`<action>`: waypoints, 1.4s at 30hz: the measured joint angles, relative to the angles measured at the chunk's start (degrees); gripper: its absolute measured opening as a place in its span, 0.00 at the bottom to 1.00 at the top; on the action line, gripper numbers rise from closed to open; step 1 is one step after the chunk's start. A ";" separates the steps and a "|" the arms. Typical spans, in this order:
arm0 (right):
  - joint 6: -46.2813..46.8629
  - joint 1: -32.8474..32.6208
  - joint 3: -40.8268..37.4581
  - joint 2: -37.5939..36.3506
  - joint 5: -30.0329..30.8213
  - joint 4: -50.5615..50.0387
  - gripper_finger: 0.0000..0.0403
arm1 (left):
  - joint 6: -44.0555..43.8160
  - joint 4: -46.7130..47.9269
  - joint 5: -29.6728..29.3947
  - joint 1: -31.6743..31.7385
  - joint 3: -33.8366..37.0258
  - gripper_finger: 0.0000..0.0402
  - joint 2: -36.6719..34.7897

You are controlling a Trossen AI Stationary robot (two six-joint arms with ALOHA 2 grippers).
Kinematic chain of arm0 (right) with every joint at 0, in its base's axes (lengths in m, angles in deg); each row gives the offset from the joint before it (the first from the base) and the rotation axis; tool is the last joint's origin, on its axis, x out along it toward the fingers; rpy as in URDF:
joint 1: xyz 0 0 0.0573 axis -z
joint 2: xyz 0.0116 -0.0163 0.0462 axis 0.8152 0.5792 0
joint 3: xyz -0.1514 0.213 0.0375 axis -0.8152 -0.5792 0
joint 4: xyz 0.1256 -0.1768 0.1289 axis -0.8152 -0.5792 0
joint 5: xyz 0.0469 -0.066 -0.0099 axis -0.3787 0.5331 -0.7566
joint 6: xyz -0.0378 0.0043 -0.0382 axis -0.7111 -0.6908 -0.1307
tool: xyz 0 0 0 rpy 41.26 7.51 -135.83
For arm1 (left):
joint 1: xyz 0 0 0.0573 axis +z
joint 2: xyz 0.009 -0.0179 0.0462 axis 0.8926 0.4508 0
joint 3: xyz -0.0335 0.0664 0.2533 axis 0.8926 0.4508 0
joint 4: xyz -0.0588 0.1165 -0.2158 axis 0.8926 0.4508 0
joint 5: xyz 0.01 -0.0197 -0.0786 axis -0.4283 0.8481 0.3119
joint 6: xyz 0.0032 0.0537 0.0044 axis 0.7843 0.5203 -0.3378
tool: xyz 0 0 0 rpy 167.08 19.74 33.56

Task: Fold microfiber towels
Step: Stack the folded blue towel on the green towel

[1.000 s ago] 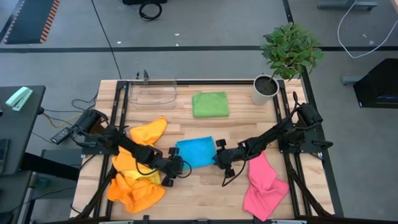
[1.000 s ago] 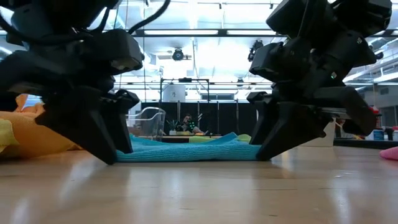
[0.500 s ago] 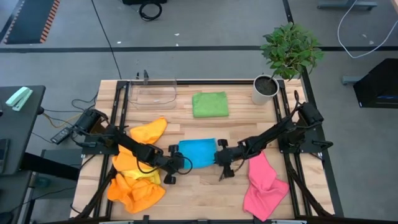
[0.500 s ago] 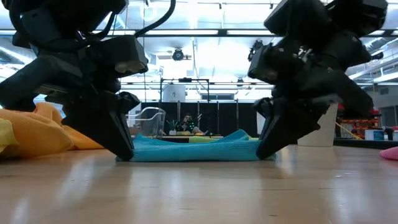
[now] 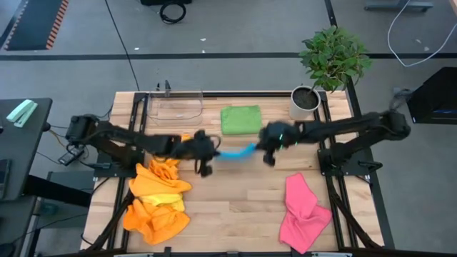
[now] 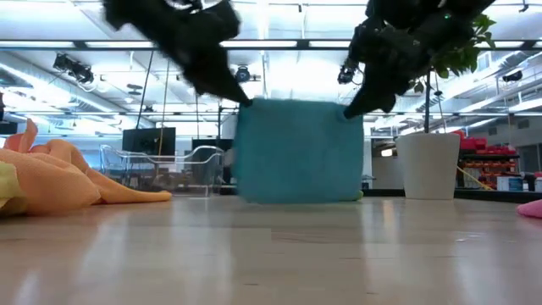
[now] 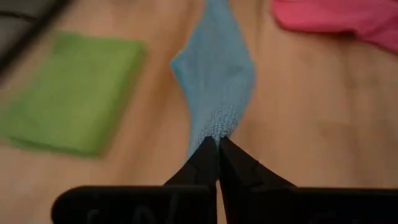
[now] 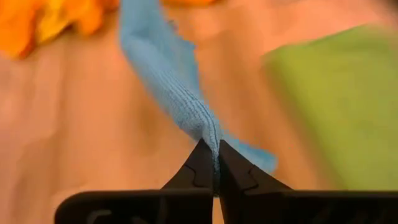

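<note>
The clear tray [image 5: 176, 107] at the table's back holds nothing visible; a white pot [image 5: 304, 102] holds a plant. The left gripper [image 5: 205, 152] and right gripper [image 5: 270, 140] each pinch a corner of the blue towel [image 6: 297, 151] (hanging above the table, near the folded green towel [image 5: 240, 119]).

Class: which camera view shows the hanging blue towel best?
The low view: the blue towel hangs face-on between the left gripper and right gripper. The high view shows only its top edge; the wrist views show it stretching away from each pinched corner.
</note>
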 joint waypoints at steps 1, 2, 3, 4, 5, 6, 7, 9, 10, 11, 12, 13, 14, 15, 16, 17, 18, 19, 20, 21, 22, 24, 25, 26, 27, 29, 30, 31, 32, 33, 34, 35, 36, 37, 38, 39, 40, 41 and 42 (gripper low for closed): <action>-1.71 2.95 0.06 -1.47 0.32 -0.16 0.01 | 2.69 0.59 0.53 2.43 -2.18 0.02 0.68; -3.71 5.95 0.09 -2.70 0.59 -0.22 0.01 | 5.36 1.23 0.96 4.97 -4.04 0.02 1.28; -5.73 8.99 0.24 -3.41 0.58 -0.23 0.01 | 7.99 2.58 1.32 7.75 -5.66 0.02 1.71; -7.73 12.10 0.84 -3.76 0.59 -0.22 0.01 | 10.38 3.42 1.99 10.52 -7.30 0.02 2.13; -9.71 15.31 1.57 -3.78 0.51 -0.21 0.01 | 12.29 3.72 3.51 13.21 -8.76 0.02 2.53; -12.19 18.24 2.39 -3.55 0.23 -0.20 0.01 | 14.11 3.62 4.73 16.01 -10.25 0.02 3.09; -14.98 20.72 3.54 -2.92 0.11 0.17 0.01 | 15.42 3.09 5.82 18.63 -11.76 0.02 3.59; -20.77 25.52 6.01 -0.76 -0.42 0.67 0.01 | 17.49 3.18 8.45 23.35 -13.95 0.02 5.17; -23.11 27.49 7.34 0.62 -0.81 0.62 0.01 | 18.23 3.01 9.92 25.48 -15.08 0.02 6.44; -25.04 29.38 8.50 2.11 -1.63 0.59 0.01 | 18.63 3.23 11.70 27.30 -15.72 0.02 7.75; -26.80 30.87 9.58 3.79 -2.67 0.66 0.01 | 18.83 3.25 13.20 28.68 -16.33 0.02 9.23; -28.26 32.01 10.37 5.41 -3.24 0.80 0.01 | 18.83 2.49 14.07 29.74 -16.96 0.02 10.80; -29.35 33.01 10.62 6.88 -3.79 0.73 0.01 | 18.82 1.98 14.98 30.47 -17.16 0.02 12.30; -30.10 33.52 10.64 8.55 -4.23 0.68 0.01 | 18.81 1.56 15.64 30.90 -17.19 0.02 13.94; -30.43 33.67 10.37 10.14 -4.20 0.67 0.01 | 18.77 1.18 16.14 31.08 -17.20 0.02 15.73; -30.38 33.71 9.52 11.53 -4.53 0.47 0.01 | 18.58 1.23 16.48 30.93 -17.08 0.02 17.70; -29.96 33.36 8.30 12.73 -5.12 0.25 0.01 | 18.51 1.33 16.59 30.56 -16.96 0.02 19.50; -29.34 32.82 6.97 13.70 -5.55 0.58 0.01 | 18.49 1.66 16.65 30.18 -16.94 0.02 20.99; -28.82 32.15 5.33 14.45 -5.91 1.22 0.01 | 18.37 2.15 16.71 29.64 -16.86 0.02 22.17; -28.24 31.16 3.52 14.99 -5.78 2.34 0.01 | 18.05 1.96 16.63 28.99 -16.90 0.02 23.20; -27.63 30.29 1.74 15.36 -5.67 3.46 0.01 | 17.88 2.03 16.60 28.50 -16.92 0.02 23.85; -26.27 28.64 -1.51 15.78 -5.04 6.62 0.01 | 17.96 2.05 15.70 27.16 -16.91 0.02 24.76; -25.62 27.82 -2.88 15.79 -4.60 8.08 0.01 | 17.94 2.03 15.33 26.58 -16.94 0.02 24.85; -25.02 27.15 -4.04 15.78 -4.38 9.35 0.01 | 17.94 2.35 15.26 26.15 -16.94 0.02 24.85; -24.53 26.47 -5.10 15.78 -3.99 10.48 0.01 | 17.94 2.25 15.10 25.78 -16.94 0.02 24.85; -23.34 25.40 -6.23 15.76 -3.87 11.68 0.01 | 17.92 2.45 15.04 24.96 -16.94 0.02 24.85; -23.03 25.08 -6.40 15.62 -3.87 11.87 0.01 | 17.74 2.75 15.02 24.61 -16.94 0.02 24.85; -22.75 24.79 -6.40 15.51 -3.69 11.93 0.01 | 17.47 3.09 15.02 24.29 -16.94 0.02 24.85; -22.29 24.61 -6.34 15.27 -3.57 11.88 0.01 | 17.38 3.71 14.96 24.01 -16.98 0.02 24.70; -22.07 24.51 -6.10 14.79 -3.07 11.58 0.01 | 17.42 4.90 14.98 23.86 -17.21 0.02 24.40; -22.12 24.49 -5.55 14.17 -2.26 11.48 0.01 | 17.92 5.86 14.64 23.76 -17.80 0.02 24.12; -22.29 24.48 -4.80 13.29 -1.55 11.27 0.01 | 18.88 6.25 14.23 23.91 -18.51 0.02 23.62; -22.36 24.66 -3.76 12.40 -0.83 10.64 0.01 | 19.97 7.15 13.50 24.16 -19.32 0.02 22.94; -22.57 25.04 -2.45 11.57 -0.39 9.69 0.01 | 20.73 7.73 12.60 24.64 -20.38 0.02 22.22; -23.12 25.50 -1.07 10.70 0.06 8.32 0.01 | 21.73 8.08 12.06 25.28 -21.46 0.02 21.40; -23.54 25.94 0.42 9.91 0.18 6.70 0.01 | 22.59 8.55 11.78 26.02 -22.48 0.02 20.92; -23.96 26.36 2.15 9.44 0.40 5.44 0.01 | 23.34 8.69 11.59 26.82 -23.80 0.02 20.78; -24.52 27.05 3.97 9.12 0.42 4.29 0.01 | 23.79 9.25 11.58 27.74 -25.13 0.02 20.67; -25.16 27.66 5.85 8.96 0.42 2.77 0.01 | 24.69 10.91 11.60 28.61 -26.20 0.02 20.52</action>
